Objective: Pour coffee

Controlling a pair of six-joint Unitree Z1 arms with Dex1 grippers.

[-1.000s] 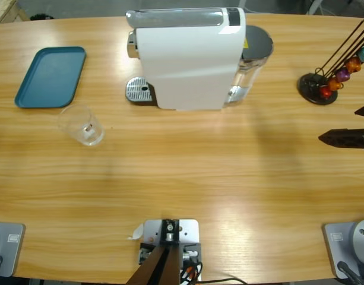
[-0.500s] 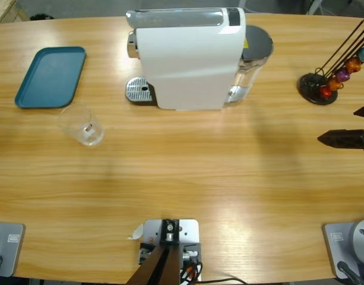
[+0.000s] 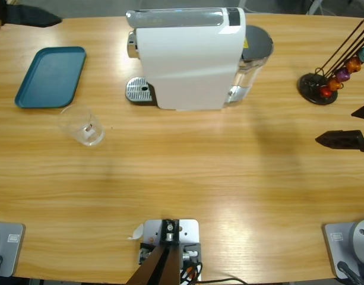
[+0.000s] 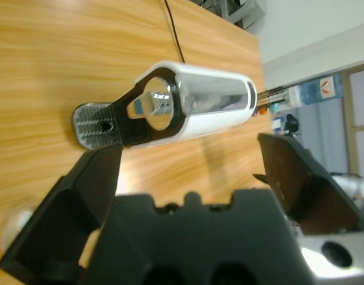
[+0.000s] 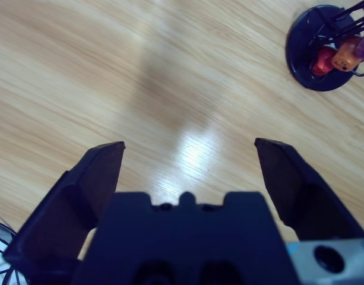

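**A:** Overhead: glass (image 3: pixel 82 125) sits empty beside the tray (image 3: pixel 51 76), no coffee poured. Left gripper (image 3: pixel 33 16) up in the corner.

**B:** My left wrist cam faces the coffee machine (image 4: pixel 187 110), jaws wide apart; right gripper (image 5: pixel 187 160) gapes over bare table near the capsule stand (image 5: pixel 324 50). I'd grab the glass low. No readable labels.

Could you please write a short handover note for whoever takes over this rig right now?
Left claw: open, empty, at the table's far left corner, looking at the coffee machine.
Right claw: open, empty, over bare table near the capsule stand at the right edge.
Glass: upright on the table in front of the blue tray, apart from it and from the machine's drip grate. No coffee shows in it.
Done: nothing visible.
Left: pick up the glass, set it on the grate, get coffee poured.
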